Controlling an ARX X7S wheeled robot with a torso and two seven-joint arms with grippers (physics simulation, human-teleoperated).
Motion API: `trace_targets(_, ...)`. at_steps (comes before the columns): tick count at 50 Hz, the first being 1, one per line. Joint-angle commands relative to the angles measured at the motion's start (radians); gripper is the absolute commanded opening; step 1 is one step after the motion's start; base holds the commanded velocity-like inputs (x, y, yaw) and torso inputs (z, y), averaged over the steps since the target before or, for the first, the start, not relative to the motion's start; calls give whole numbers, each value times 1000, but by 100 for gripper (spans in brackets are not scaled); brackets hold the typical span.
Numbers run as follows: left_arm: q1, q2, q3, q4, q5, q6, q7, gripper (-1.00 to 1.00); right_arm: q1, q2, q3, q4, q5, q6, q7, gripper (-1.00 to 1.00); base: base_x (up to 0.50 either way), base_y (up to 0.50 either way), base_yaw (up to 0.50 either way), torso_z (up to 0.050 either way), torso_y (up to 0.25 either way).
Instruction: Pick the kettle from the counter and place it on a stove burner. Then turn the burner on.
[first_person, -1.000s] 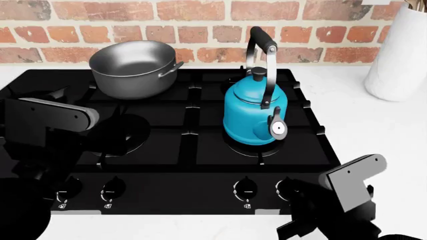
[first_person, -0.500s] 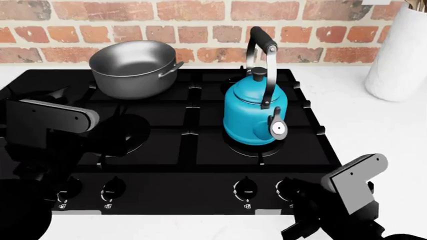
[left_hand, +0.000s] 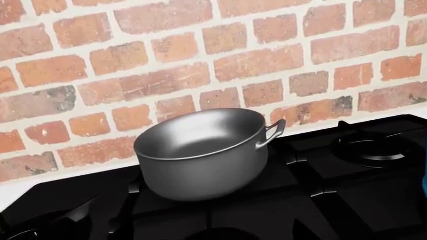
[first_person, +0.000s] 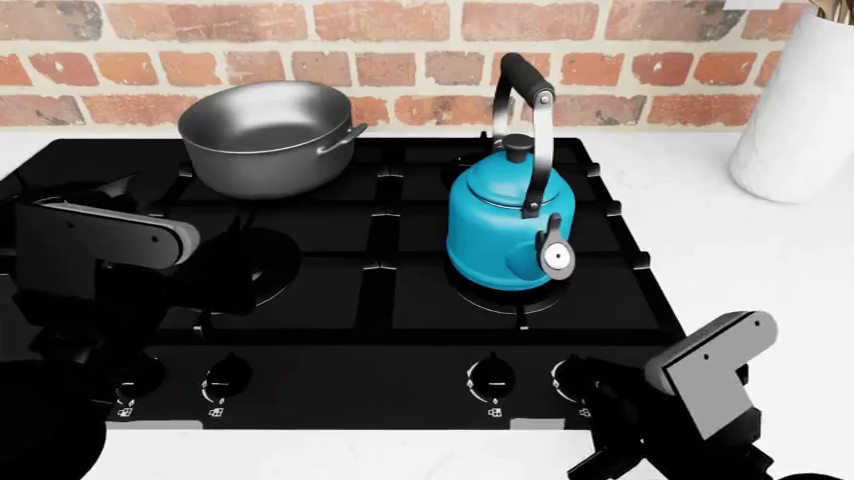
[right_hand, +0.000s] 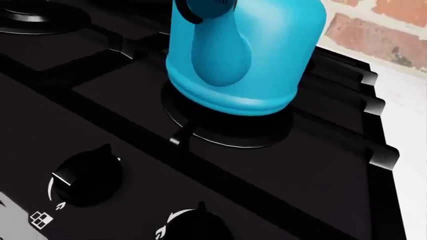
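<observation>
1. The glossy teal-blue rounded kettle (first_person: 505, 232) with its tall arched steel handle stands upright on the front-right round black gas stove burner (right_hand: 230, 125), off the plain white counter (first_person: 747, 260); placing looks done, so the knob turn remains.
2. The right gripper (first_person: 641, 440) hangs at the hob's front-right edge, just beside the black round control knobs (first_person: 491, 378). The kettle lies up and away from it, towards the brick wall.
3. In the right wrist view, two knobs (right_hand: 87, 175) sit close below the burner; I judge the right arm nearer to them than the left.
4. The left gripper (first_person: 80, 310) is over the hob's front-left. Neither gripper's fingers show clearly, so I cannot tell their spacing.
5. The grey steel pot (left_hand: 203, 152) on the rear-left burner holds nothing.
</observation>
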Motion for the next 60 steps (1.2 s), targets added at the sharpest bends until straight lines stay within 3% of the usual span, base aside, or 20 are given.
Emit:
trace_targets(1, 3, 2, 2, -5, 4, 4, 2, 100, -60, 21, -37, 61, -2, 29, 52, 100, 0, -3, -4, 0, 0)
trace_targets(15, 15, 1, 1, -6, 8, 12, 3, 100, -102, 91, -15, -12, -1, -51, 95, 100, 1, 0, 0, 0, 0)
trace_targets(36, 69, -15, -31, 18, 4, 53, 4, 100, -175, 368, 23, -253, -2, -312, 243, 100, 0, 0, 0, 0, 0)
trace_targets(48, 301, -84, -185, 195, -36, 194, -9, 100, -141, 369, 61, -403, -12, -229, 391, 100, 0, 0, 0, 0, 0)
trace_targets(60, 564, -96, -366, 334, -34, 325, -12, 100, -240, 369, -35, -458, -175, -308, 518, 100, 0, 0, 0, 0, 0)
